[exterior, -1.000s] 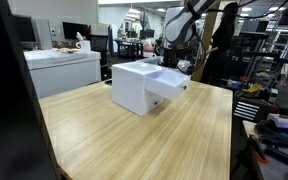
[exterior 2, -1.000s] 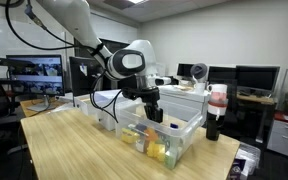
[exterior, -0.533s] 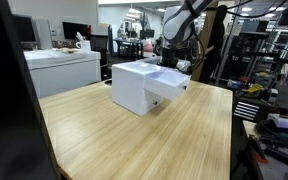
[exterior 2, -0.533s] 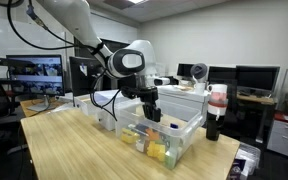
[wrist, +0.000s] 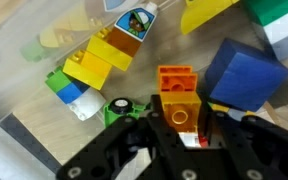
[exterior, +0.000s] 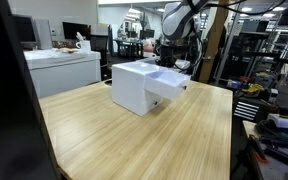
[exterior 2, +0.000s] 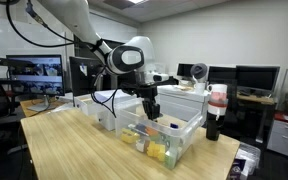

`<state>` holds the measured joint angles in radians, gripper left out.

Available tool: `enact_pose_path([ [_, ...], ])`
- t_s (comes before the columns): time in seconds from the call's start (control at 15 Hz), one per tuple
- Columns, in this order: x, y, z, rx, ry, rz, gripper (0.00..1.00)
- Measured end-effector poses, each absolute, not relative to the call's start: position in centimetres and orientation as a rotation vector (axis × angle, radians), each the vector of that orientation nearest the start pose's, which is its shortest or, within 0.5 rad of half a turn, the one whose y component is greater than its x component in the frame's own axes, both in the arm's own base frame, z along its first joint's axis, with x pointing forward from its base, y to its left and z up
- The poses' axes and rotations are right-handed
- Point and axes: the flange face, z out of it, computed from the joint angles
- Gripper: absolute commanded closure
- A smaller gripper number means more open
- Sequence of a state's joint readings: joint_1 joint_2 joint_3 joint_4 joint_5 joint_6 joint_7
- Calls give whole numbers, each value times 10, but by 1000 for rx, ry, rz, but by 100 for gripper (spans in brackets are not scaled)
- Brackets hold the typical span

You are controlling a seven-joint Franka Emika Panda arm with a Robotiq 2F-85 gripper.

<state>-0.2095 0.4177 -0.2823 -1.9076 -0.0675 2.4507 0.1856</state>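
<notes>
One wooden table with a clear bin, monitors around.

One orange brick, one dark-blue block, one white cabinet, one table

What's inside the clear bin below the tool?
The clear bin holds yellow blocks, a green block, a blue cube and an orange block gripped by the tool. Whatever lies beneath them is covered.
</notes>
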Motion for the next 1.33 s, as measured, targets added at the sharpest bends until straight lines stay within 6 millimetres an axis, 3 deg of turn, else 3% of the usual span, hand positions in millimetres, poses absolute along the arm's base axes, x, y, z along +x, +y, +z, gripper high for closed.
enact_pose_path([
  [0.13,572,-289,316,-3163,961,-204,88],
  [0.47,576,-276,379,-3180,829,-259,89],
  [0.6,576,-263,410,-3192,728,-287,89],
  [0.87,571,-237,452,-3196,540,-293,89],
  [1.07,566,-218,470,-3135,441,-295,89],
  [1.33,550,-190,468,-2989,366,-304,89],
])
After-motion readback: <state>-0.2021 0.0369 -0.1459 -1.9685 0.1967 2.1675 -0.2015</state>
